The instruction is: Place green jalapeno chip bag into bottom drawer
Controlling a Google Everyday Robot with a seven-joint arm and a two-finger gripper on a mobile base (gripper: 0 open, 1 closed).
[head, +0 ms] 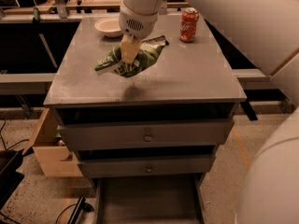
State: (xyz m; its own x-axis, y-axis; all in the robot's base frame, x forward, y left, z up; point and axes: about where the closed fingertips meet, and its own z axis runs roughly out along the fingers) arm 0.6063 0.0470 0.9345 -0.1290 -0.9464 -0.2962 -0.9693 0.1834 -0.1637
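Green jalapeno chip bag (126, 63) is up in the air over the top of the grey cabinet (187, 83), roughly above the middle of the front-left part. You can see its shadow on the cabinet top right under it, so it looks clear of the surface. It's lying kinda sideways, crinkled, with one end pointing toward the cabinet's left edge.

The gripper (130, 55) comes down from above the cabinet and is pinched onto the bag around its middle. One pale finger (129, 48) shows pressed against the front of the foil; the other is hidden behind the bag.

At the foot of the cabinet, the bottom drawer (149, 202) is pulled out toward the camera, a wide shallow tray with a dark inside. The two upper drawers (148, 136) above it are pushed in, each with a round knob.

Other stuff on the cabinet: a white bowl (108, 26) at the back-left corner and a red soda can (189, 24) standing upright at the back right. A cardboard box (51, 150) sits on the floor by the cabinet's left side.
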